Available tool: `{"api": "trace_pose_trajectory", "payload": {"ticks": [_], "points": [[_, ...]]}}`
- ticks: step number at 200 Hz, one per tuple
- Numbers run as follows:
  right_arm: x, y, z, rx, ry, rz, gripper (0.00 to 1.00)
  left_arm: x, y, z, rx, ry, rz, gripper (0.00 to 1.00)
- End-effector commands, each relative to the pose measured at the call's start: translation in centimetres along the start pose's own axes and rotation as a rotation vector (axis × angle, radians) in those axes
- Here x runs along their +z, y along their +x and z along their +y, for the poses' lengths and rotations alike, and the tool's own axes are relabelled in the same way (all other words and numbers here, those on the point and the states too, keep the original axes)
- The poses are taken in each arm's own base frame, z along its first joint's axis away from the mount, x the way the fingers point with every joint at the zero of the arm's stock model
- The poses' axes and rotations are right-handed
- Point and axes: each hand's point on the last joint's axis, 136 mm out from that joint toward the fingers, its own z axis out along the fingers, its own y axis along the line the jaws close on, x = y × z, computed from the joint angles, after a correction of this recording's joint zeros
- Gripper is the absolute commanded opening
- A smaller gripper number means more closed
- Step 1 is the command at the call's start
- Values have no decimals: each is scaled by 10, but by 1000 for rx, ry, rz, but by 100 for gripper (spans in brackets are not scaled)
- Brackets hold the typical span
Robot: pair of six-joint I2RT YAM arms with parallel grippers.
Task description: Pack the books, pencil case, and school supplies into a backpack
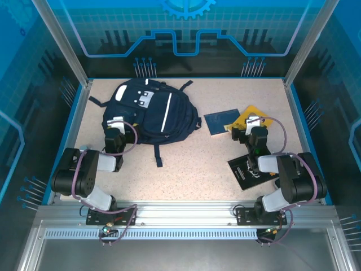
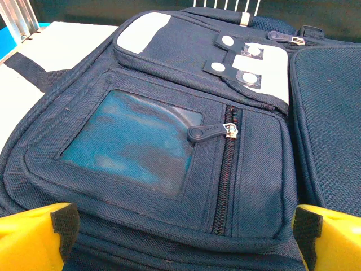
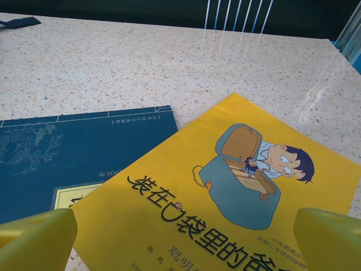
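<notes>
Backpack lies flat on the tabletop, front face up, stretching ahead and to the right of my left claw, which sits at its near left edge. That claw's jaws are spread wide with nothing between them. On the wrist view I've got a yellow finger on each side of the front pocket. The clear window is ahead and a touch left of the claw, the zipper pull is straight ahead with the teeth closed below it, and the light grey patch is further out.

Moving right, the dark blue book lies just left of my right claw. The yellow book overlaps its right corner and sits directly beneath and ahead of that claw. The right claw is also wide open and gripping nothing, poised over the yellow cover; I can't tell whether it touches. The black book lies behind the claw, toward the arm's base and partly under the arm, apart from the other two.
</notes>
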Motion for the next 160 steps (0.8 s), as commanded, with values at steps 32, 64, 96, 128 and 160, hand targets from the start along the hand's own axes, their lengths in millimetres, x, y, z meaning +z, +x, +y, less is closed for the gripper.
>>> {"api": "trace_pose_trajectory", "payload": {"ticks": [32,64,96,128,160], "points": [[3,-7,-2,11,11,-14,100,0,-9,-5,12,25,-20,99],[3,-7,-2,11,10,-15,100,0,-8,-6,12,26,-19,99],[3,-7,-2,13,8,-14,100,0,-9,-6,12,26,-20,99],[3,-7,-3,13,9,-14,100,0,-8,-5,12,25,-19,99],[1,-14,4,-3,-32,-19,100,-5,-14,-2,3,5,-42,99]]}}
